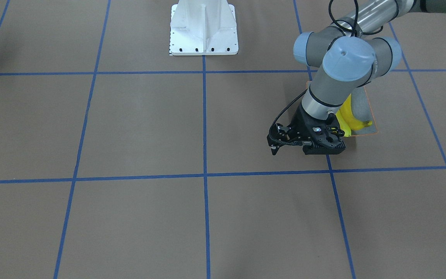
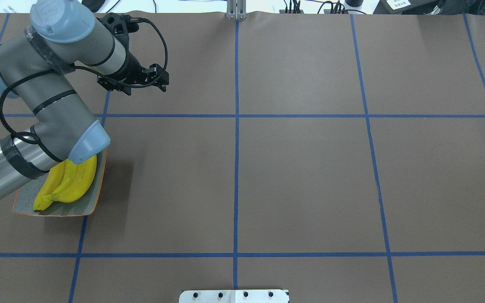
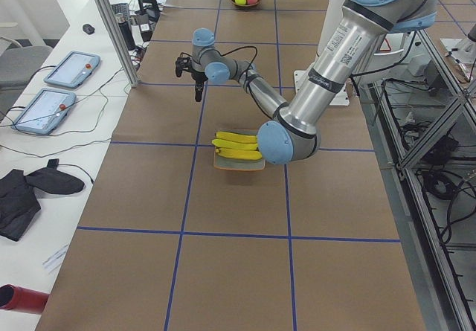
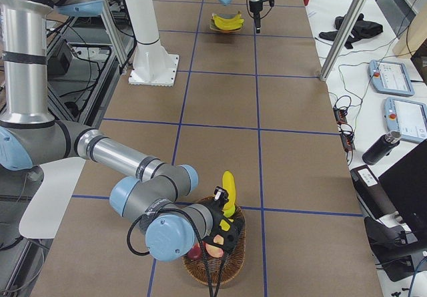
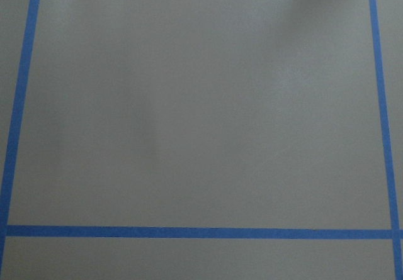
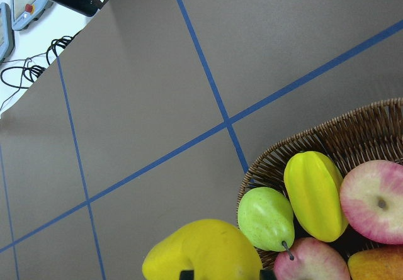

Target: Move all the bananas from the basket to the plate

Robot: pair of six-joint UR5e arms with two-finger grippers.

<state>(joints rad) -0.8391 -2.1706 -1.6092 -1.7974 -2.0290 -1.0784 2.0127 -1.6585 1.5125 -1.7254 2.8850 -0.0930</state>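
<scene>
Three yellow bananas (image 2: 72,183) lie side by side on the grey-green plate (image 2: 95,201) with the orange rim, at the table's left end, partly under my left arm. My left gripper (image 2: 135,82) hangs over bare table beyond the plate, apart from it, and holds nothing. No fingers show in its wrist view; it looks open. At the far right end, my right gripper (image 4: 227,227) is shut on a fourth banana (image 4: 229,190) just above the wicker basket (image 4: 213,267). The banana fills the bottom of the right wrist view (image 6: 201,252).
The basket (image 6: 352,135) also holds a green pear (image 6: 266,218), a yellow star fruit (image 6: 313,195) and red apples (image 6: 371,201). The white robot base (image 1: 203,31) stands at mid-table on the robot's side. Blue tape lines cross the brown table.
</scene>
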